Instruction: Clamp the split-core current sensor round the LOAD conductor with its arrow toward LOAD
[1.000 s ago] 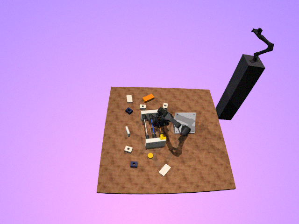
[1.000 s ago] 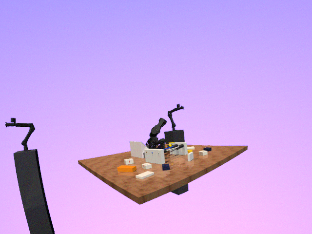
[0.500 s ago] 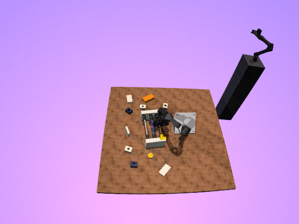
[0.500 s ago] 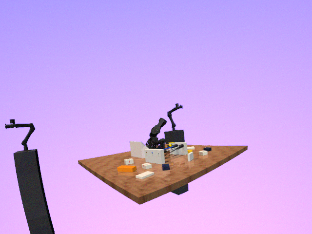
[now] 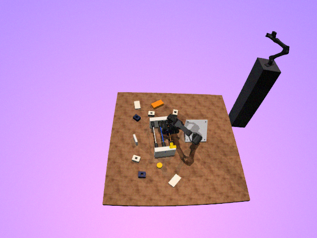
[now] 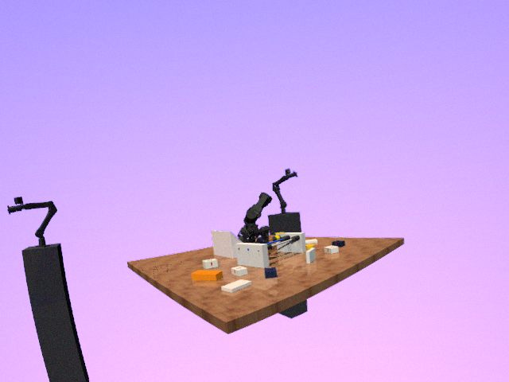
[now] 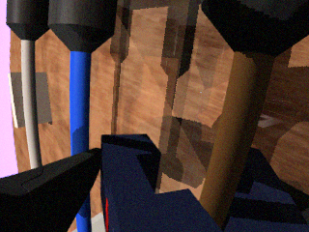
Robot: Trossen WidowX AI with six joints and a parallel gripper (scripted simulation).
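A white fixture (image 5: 163,137) holds three conductors side by side: white (image 7: 29,103), blue (image 7: 80,123) and orange-brown (image 7: 235,135). A yellow marker (image 5: 172,146) sits at the near end of the orange-brown one. The dark blue sensor (image 7: 154,219), with a red mark on its side, sits against the orange-brown conductor, and dark blue parts show on both sides of it. I cannot tell whether it is latched. My gripper (image 5: 166,126) is at the fixture's far end, open, with its fingers beside the sensor. Only the left finger (image 7: 39,207) shows clearly.
Around the fixture lie an orange block (image 5: 157,103), several white blocks, two dark blue square blocks (image 5: 136,117) (image 5: 141,174) and a yellow disc (image 5: 159,165). The arm's grey base plate (image 5: 195,130) is to the right. A dark pillar (image 5: 253,94) stands off the table.
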